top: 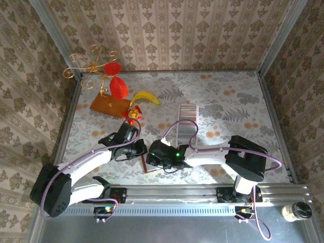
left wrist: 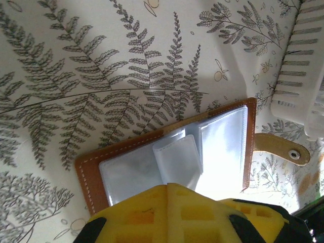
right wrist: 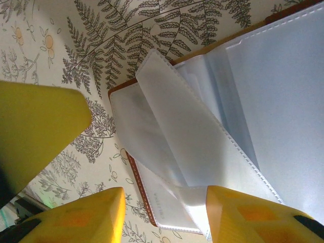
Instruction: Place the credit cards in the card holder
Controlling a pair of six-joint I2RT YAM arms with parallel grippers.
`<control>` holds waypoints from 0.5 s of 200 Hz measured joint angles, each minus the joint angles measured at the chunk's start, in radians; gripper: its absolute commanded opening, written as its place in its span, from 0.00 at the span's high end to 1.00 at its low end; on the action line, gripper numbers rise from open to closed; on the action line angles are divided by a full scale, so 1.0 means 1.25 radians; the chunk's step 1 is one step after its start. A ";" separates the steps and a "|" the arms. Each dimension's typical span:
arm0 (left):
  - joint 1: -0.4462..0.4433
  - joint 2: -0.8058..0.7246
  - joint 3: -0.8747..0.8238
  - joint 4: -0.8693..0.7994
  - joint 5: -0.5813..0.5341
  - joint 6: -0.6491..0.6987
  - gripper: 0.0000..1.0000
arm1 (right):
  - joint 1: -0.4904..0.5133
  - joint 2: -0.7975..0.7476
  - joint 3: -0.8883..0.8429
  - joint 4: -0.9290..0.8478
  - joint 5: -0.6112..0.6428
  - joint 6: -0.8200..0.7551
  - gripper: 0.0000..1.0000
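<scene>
Fern-print table [top: 228, 101] — banana [top: 147, 96], red ornament [top: 118, 87] beyond open card holder [left wrist: 223, 142].

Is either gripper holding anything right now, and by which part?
The left gripper is shut at the card holder's left end, the pinch itself hidden. The right gripper is open around a clear sleeve, not clamping it.

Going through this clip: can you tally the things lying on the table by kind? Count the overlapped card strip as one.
Card holder: 1
Strip of cards: 1
Banana: 1
Orange-brown board: 1
Gold wire ornament with red shapes: 1
Small red item: 1
Total: 6
</scene>
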State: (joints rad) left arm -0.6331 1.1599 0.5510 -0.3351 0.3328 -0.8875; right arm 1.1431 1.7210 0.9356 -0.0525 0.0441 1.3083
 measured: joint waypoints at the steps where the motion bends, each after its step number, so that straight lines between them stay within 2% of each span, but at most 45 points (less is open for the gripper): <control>1: 0.000 0.001 0.000 0.001 0.000 0.000 1.00 | 0.000 0.000 0.000 0.000 0.000 0.000 0.54; 58: 0.000 0.081 0.000 0.042 0.016 0.011 1.00 | 0.000 -0.003 0.000 0.000 0.000 -0.006 0.54; 100: 0.000 0.097 -0.011 0.058 0.019 0.011 1.00 | 0.000 -0.007 0.000 0.000 0.000 -0.018 0.54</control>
State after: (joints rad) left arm -0.6331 1.2816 0.5369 -0.2630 0.3561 -0.8734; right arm 1.1435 1.7123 0.9356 -0.0528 0.0441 1.2858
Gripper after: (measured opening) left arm 0.051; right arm 0.465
